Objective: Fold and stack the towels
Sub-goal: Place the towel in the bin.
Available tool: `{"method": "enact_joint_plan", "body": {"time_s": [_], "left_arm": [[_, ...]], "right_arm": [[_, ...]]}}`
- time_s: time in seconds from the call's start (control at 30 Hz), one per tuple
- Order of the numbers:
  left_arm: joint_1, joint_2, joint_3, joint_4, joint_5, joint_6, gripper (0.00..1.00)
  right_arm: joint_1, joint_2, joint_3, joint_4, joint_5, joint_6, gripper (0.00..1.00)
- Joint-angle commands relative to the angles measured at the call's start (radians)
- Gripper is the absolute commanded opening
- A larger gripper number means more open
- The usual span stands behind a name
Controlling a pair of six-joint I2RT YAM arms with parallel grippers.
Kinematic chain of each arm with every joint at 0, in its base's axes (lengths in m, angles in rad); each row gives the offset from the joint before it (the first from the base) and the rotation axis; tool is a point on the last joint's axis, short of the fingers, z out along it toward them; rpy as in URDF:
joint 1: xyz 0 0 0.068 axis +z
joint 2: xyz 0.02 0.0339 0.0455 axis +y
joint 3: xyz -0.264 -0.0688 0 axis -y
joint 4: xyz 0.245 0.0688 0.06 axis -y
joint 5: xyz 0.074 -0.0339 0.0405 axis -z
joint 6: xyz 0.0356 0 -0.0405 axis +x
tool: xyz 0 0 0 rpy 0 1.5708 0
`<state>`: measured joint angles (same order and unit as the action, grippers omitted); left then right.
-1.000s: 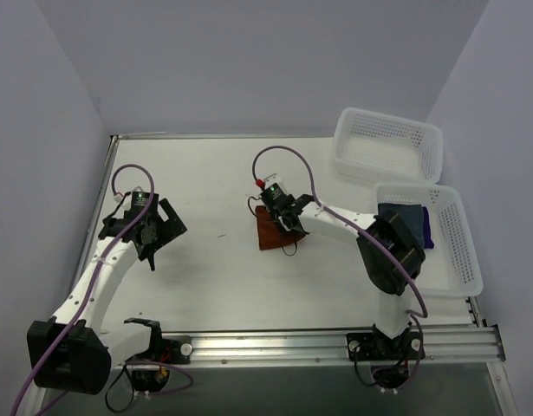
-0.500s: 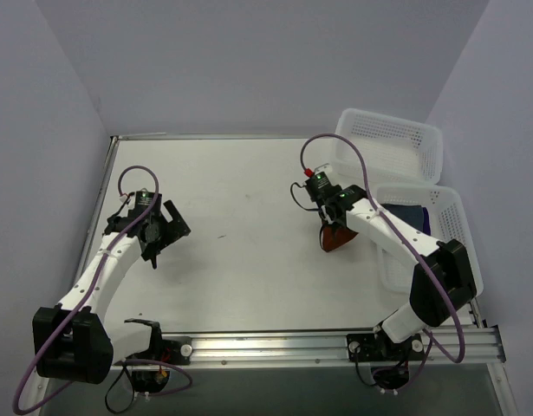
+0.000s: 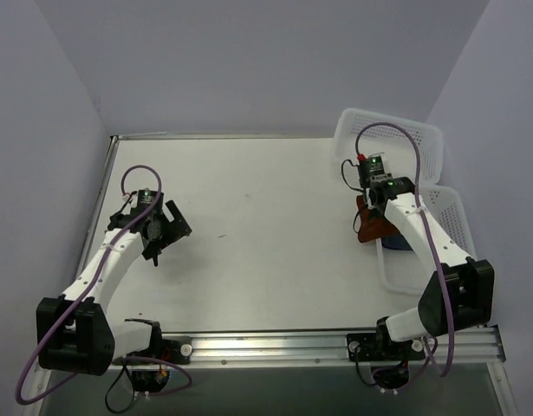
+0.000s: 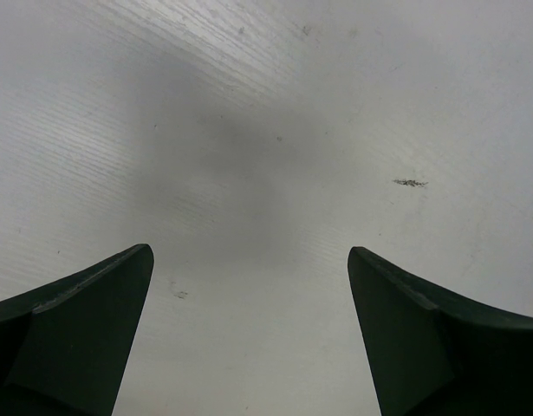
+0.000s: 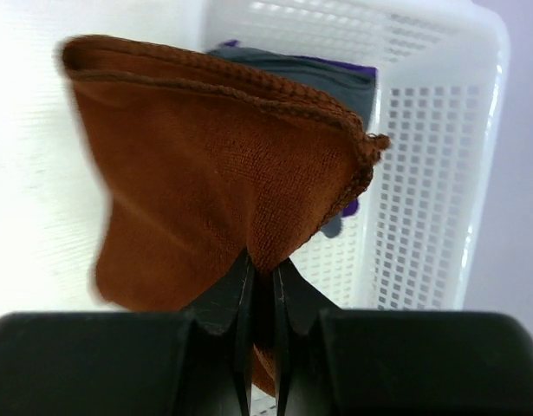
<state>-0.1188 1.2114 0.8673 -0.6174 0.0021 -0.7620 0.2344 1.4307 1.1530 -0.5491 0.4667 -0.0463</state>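
Observation:
My right gripper (image 3: 371,211) is shut on the folded rust orange-brown towel (image 3: 370,227) and holds it in the air at the left rim of the near white basket (image 3: 461,227). In the right wrist view the gripper (image 5: 262,270) pinches the towel (image 5: 214,173), which hangs in front of the basket (image 5: 439,147). The slate blue-grey towel (image 5: 335,78) lies in that basket with the deep purple towel (image 5: 357,68) showing at its edge. A dark patch of them (image 3: 396,243) shows under the arm from above. My left gripper (image 3: 162,227) is open and empty over the bare table (image 4: 266,130).
A second white perforated basket (image 3: 387,143) stands at the back right, touching the near one. A raised metal rail (image 3: 335,345) runs along the table's front edge. Purple walls close in the back and sides.
My right gripper has carried the rust towel from the middle of the table rightward to the near basket's left rim. The left arm has hardly moved.

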Motion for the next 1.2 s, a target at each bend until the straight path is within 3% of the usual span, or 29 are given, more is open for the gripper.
{"method": "enact_joint_plan", "body": {"time_s": [0.0, 0.23, 0.5, 1.17], "left_arm": [[0.008, -0.012, 0.035, 0.03, -0.002, 0.021, 0.94], [0.008, -0.023, 0.038, 0.059, -0.002, 0.03, 0.94], [0.007, -0.013, 0.044, 0.113, 0.036, 0.035, 0.94], [0.008, 0.053, 0.039, 0.174, 0.111, 0.036, 0.94]], "right_arm": [[-0.081, -0.038, -0.012, -0.003, -0.037, -0.07, 0.0], [-0.227, 0.01, -0.018, 0.072, -0.128, -0.113, 0.0], [-0.282, 0.089, -0.027, 0.15, -0.204, -0.144, 0.0], [-0.395, 0.183, -0.044, 0.238, -0.194, -0.171, 0.0]]}}
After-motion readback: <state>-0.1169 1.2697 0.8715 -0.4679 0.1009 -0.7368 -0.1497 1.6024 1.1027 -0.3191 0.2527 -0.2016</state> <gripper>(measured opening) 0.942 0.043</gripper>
